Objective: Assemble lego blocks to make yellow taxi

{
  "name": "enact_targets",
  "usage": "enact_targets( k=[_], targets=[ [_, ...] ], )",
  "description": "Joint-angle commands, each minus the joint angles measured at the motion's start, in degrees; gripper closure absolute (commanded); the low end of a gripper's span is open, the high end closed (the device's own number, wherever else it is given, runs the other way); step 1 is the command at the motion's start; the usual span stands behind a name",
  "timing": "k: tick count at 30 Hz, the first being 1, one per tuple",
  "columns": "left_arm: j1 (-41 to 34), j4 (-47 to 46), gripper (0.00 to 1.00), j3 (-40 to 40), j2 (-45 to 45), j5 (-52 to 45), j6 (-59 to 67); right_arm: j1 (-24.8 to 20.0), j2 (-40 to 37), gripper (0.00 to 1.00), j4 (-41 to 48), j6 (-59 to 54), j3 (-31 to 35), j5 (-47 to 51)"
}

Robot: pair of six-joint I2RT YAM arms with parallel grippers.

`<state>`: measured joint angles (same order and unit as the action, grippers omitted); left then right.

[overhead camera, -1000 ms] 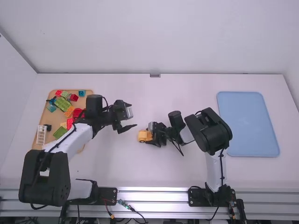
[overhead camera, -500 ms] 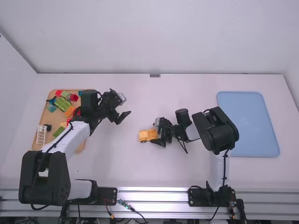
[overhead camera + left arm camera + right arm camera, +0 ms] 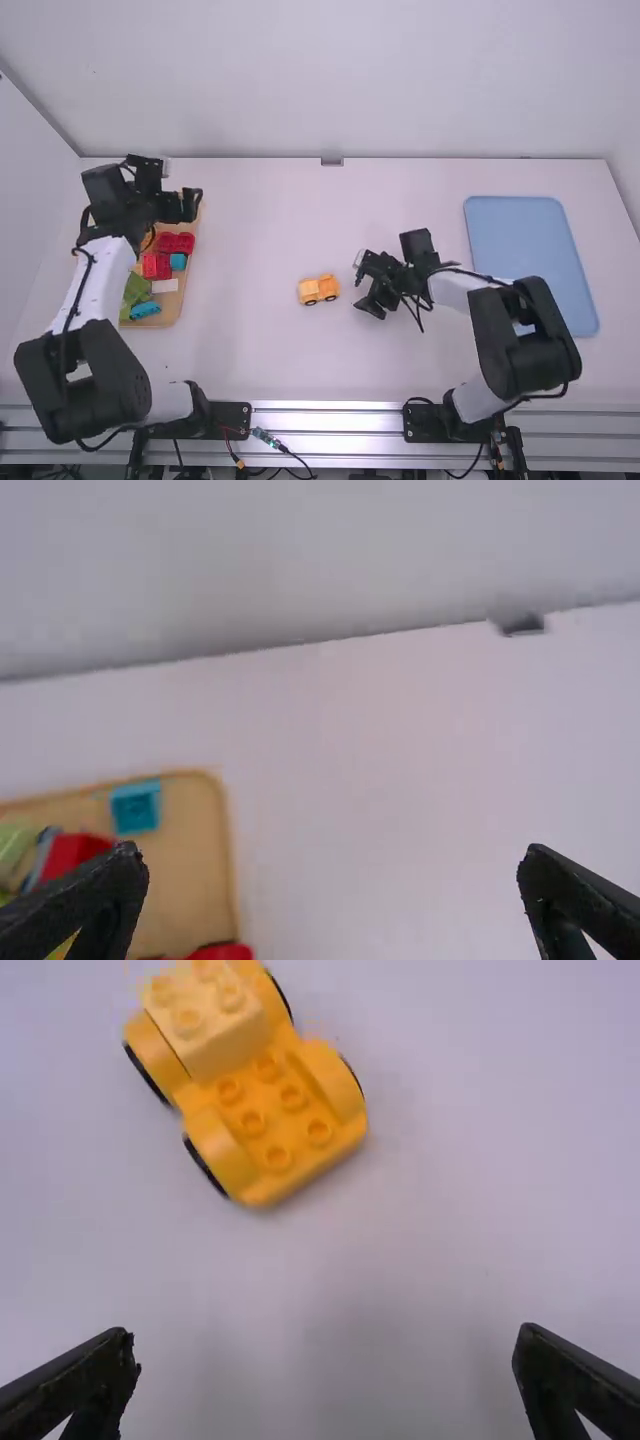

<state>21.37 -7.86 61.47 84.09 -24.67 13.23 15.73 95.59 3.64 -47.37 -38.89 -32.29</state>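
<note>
While the yellow lego car sat well in from the front edge of the table, the right gripper wide beside it, the left gripper, also wide, probably needed squaring over one block in the left-edge tray.

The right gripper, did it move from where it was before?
Yes. The right gripper was at the yellow car; now it is away from the car, nearer the blue tray.
</note>
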Motion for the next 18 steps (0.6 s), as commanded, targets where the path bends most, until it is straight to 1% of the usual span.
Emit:
enact_targets(
  k=[1,2,4,5,6,8,11,13,15,18],
  targets=[
    [0.7,-3.5,0.01,5.4,5.2,8.1,-6.3,1.2,-3.3,0.01,3.5,-0.9,-2.9,9.7],
    [0.7,-5.7,0.01,7.7,7.3,8.9,-6.4,1.7,-4.1,0.01,4.7,-0.9,-3.6,11.3],
    [0.4,-13.0,0.01,15.1,13.4,10.5,-6.4,2.3,-5.5,0.01,7.2,-0.9,-5.6,15.2],
    [0.3,-14.2,0.01,16.3,14.4,10.8,-6.4,2.4,-5.6,0.01,7.4,-0.9,-5.9,16.0],
    [0.0,-18.4,0.01,20.7,18.1,12.6,-6.4,2.9,-5.9,0.01,7.6,-0.8,-7.0,18.3],
    [-0.3,-23.0,0.01,25.6,22.2,13.4,-6.4,3.7,-6.1,0.01,6.9,-0.5,-8.1,22.6],
    [-0.2,-26.1,0.01,29.1,25.3,13.4,-6.4,4.3,-6.1,0.01,6.7,-0.5,-9.4,28.8],
    [0.2,-26.1,0.01,29.6,26.0,13.4,-6.4,4.6,-6.2,0.01,6.6,-0.5,-10.6,32.2],
    [0.2,-25.6,0.01,29.5,26.0,13.2,-6.5,4.6,-6.2,0.01,6.3,-0.7,-11.1,33.5],
    [0.2,-24.7,0.01,29.0,26.0,13.7,-11.7,4.5,-6.2,0.01,1.9,-0.7,-11.5,36.7]
  ],
)
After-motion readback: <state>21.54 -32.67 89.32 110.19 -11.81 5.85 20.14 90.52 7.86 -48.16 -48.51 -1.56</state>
